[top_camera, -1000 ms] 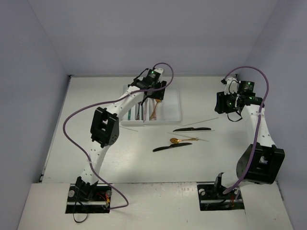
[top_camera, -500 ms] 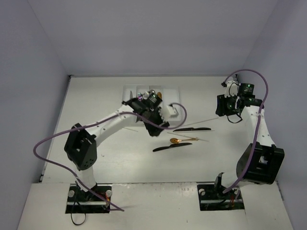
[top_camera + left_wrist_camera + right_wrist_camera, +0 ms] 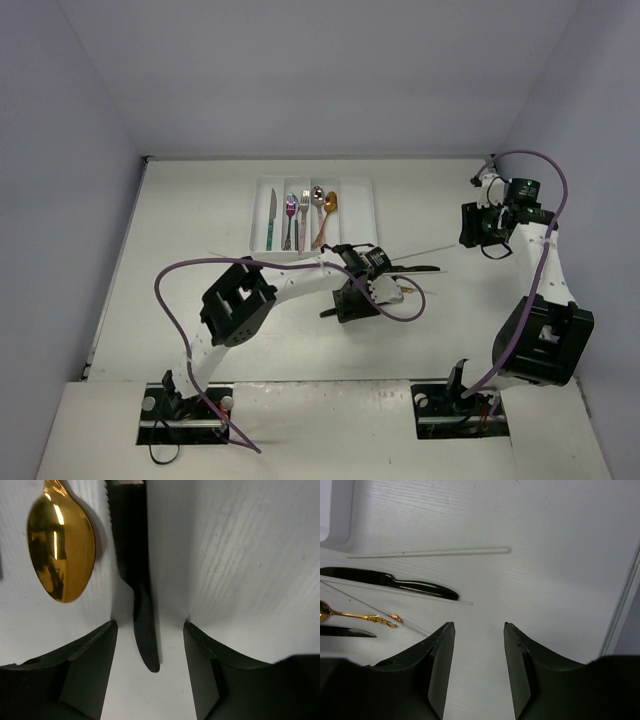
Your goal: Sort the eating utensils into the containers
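Black knives (image 3: 140, 605) — two — and one gold spoon (image 3: 61, 545) were seen on the table (image 3: 545, 540); left gripper (image 3: 150, 626) and right gripper (image 3: 478, 626) were partly open.

A tray (image 3: 364, 215) with utensils (image 3: 300, 213) in its left compartments sits at the back of the tabletop (image 3: 170, 290), while knives (image 3: 415, 269), a spoon (image 3: 60, 555) and chopsticks (image 3: 427, 552) lie before it, rightward.
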Available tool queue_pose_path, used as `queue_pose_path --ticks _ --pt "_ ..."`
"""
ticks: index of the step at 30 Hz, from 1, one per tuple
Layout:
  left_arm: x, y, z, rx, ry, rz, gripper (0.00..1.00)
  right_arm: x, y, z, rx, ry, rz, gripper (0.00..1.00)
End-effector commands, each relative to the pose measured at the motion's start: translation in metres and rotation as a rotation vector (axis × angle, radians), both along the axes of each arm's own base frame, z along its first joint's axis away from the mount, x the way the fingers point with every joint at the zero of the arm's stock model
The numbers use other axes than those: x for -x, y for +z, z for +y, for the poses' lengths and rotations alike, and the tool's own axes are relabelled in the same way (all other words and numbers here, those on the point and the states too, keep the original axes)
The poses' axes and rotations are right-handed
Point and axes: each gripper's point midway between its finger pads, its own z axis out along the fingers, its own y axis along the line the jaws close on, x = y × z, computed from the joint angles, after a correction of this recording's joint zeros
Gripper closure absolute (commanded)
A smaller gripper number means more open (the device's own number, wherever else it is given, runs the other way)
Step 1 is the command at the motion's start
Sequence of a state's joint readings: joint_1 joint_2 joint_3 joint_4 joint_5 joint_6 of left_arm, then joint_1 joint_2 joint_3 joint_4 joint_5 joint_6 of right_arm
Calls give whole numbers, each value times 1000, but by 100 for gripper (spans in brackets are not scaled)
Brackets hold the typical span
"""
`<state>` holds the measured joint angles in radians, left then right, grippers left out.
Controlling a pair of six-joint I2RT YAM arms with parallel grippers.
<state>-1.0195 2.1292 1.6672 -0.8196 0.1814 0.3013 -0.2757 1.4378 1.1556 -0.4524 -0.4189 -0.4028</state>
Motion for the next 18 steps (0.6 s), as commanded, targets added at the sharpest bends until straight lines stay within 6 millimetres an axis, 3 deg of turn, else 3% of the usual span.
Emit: queue_pose_path --ticks 1,11,15,18 --pt "-21 20 -15 28 28 -59 48 3 14 -3 13 14 -44 58" --pt "-19 6 -27 10 -9 -17 56 9 16 -6 22 22 -53 58" --pt "-7 0 -21 -24 -30 4 67 10 15 -9 24 21 -52 58" --pt "2 -6 -12 -62 -38 23 81 10 14 -9 21 26 -49 59"
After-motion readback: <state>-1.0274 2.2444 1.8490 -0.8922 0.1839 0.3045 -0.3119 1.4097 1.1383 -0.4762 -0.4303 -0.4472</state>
